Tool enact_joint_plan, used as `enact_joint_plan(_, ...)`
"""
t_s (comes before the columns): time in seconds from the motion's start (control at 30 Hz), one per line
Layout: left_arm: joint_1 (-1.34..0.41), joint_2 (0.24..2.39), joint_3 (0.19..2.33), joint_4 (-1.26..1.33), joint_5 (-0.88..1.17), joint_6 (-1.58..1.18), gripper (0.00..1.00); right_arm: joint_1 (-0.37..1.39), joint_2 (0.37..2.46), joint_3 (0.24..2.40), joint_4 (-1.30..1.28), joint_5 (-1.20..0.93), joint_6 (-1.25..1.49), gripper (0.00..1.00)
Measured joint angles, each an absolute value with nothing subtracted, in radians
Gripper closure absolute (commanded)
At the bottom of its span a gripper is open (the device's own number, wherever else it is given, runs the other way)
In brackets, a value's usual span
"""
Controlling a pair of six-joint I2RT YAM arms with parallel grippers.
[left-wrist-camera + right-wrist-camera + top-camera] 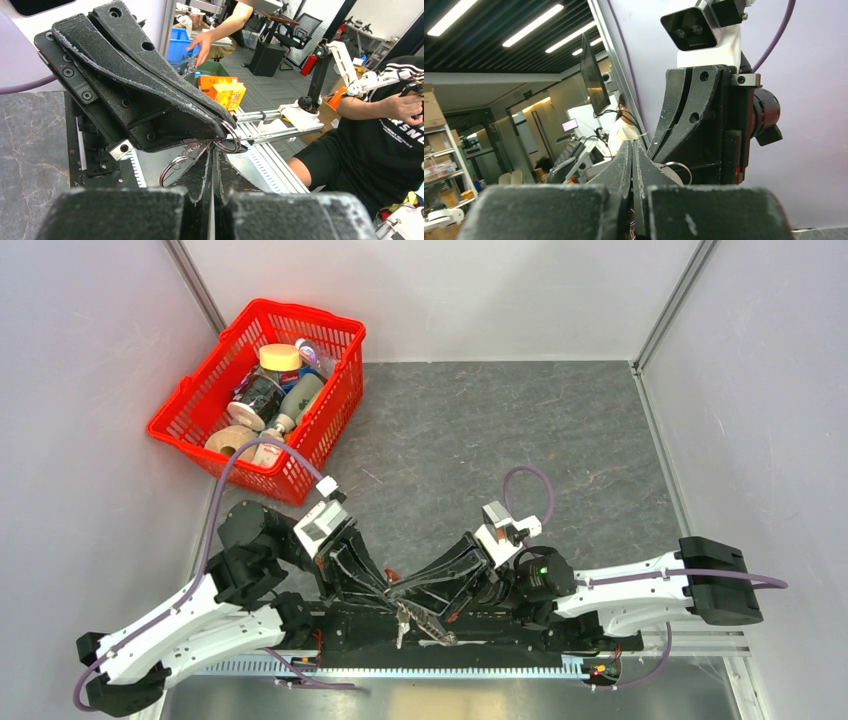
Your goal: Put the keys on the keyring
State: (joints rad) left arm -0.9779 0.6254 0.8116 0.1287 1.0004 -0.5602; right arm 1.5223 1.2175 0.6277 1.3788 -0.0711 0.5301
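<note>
In the top view my left gripper and right gripper meet tip to tip over the near edge of the table. Both are shut on the keyring. Its silvery chain hangs below them, with a small silver key and a bit of the red tag. In the left wrist view my left gripper is shut, with a metal ring and coil beside its tip. A second ring sits at the right gripper's fingertip. In the right wrist view my right gripper is shut, a ring beside it.
A red basket holding jars, a bottle and tape rolls stands at the back left of the dark stone table. Grey walls close in both sides. A metal rail runs along the near edge below the grippers.
</note>
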Motion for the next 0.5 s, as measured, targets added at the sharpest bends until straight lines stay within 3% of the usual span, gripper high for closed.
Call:
enact_joint_plan(0.33,-0.984,0.606,0.812,0.115,1.027,-0.559,0.98,1.516,1.26,0.661,1.395,-0.141,0.561,1.0)
enact_joint_plan(0.43,-0.984,0.605,0.812,0.105,1.027,-0.559,0.92,1.515,1.26,0.661,1.391,-0.144,0.56,1.0)
enact_joint_plan(0.5,-0.984,0.605,0.812,0.091,1.02,-0.558,0.83,1.515,1.257,0.661,1.382,-0.145,0.556,1.0)
